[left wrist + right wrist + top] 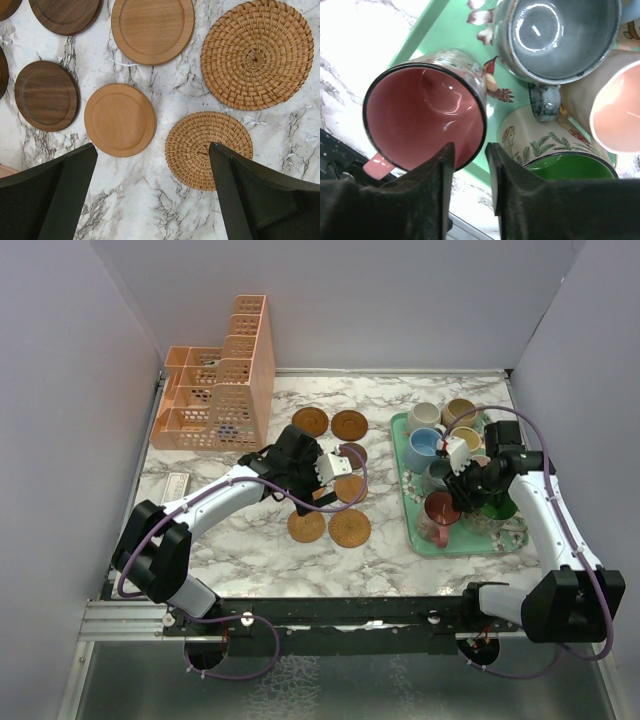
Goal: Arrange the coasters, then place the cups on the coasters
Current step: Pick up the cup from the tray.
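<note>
The right hand (469, 152) fills the bottom of its own wrist view. Its two dark fingers (432, 195) stand narrowly apart astride the near rim of the red-lined cup (425, 112), one over the inside and one outside. Whether they pinch the wall I cannot tell. That cup stands on the mint-green tray (445, 30) at the desk's right side, near the tray's front edge. It is crowded by a grey-lined cup (560, 35), a pink-lined cup (620, 100) and a green-lined cup (570, 167). Further back on the tray sit a blue-lined cup (424, 448), a cream cup (424, 416), a tan cup (459, 412) and a yellow-lined cup (465, 438).

Left of the tray, the coasters (349, 424) lie flat on the marbled desk (240, 560) in a loose cluster, apart from one another. Some are dark wood (46, 95), some light wood (120, 120) and some woven (257, 54). The left hand (155, 200) hangs above them with its fingers spread wide and nothing between them. A small woven coaster (200, 150) lies partly under one finger. A peach lattice organiser (215, 390) stands at the back left.
</note>
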You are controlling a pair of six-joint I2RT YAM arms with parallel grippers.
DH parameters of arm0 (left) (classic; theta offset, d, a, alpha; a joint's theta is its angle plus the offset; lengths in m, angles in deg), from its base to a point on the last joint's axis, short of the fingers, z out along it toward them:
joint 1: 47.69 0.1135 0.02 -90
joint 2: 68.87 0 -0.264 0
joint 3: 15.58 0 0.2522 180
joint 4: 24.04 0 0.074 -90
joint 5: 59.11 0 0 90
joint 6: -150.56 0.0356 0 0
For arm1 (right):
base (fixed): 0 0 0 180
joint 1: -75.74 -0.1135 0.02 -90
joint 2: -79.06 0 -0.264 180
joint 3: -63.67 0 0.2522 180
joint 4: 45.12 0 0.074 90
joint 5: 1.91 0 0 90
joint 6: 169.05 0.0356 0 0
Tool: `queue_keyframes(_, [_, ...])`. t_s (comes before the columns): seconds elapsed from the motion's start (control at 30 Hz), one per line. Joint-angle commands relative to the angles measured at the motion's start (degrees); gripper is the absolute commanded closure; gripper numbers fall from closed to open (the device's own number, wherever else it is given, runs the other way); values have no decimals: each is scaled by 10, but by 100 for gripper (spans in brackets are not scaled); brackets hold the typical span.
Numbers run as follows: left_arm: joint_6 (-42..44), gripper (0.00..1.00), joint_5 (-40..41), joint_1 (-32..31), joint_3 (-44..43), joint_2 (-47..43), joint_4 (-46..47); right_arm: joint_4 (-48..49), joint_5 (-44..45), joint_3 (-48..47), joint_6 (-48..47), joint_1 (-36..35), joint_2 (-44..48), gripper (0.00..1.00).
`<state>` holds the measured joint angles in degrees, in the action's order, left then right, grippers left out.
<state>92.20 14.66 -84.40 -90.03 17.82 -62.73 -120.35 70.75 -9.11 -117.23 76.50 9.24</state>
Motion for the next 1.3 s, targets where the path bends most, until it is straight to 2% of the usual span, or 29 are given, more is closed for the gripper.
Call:
queue_keyframes(0.0, [2, 1, 2, 1, 2, -11, 9, -30, -43, -37, -51, -1, 12, 60])
queue_keyframes(0.1, [3, 1, 3, 1, 4, -13, 9, -21, -73, -54, -80, -1, 1, 49])
queue_keyframes(0.2, [4, 1, 5, 1, 5, -16, 9, -13, -87, -68, -100, -3, -22, 44])
queue_keyframes(0.47, [4, 1, 7, 1, 6, -17, 10, -9, -85, -81, -145, -16, -74, 42])
queue_keyframes(0.73, [4, 1, 9, 1, 5, -15, 11, -19, -99, -77, -155, -36, -98, 58])
queue_keyframes(0.93, [-2, 1, 26, 1, 9, -22, 24, -8, -98, -56, -146, -39, -102, 67])
queue_keyframes(1.27, [-8, 1, 29, 2, 2, -27, 28, -12, -74, -52, -103, -39, -82, 91])
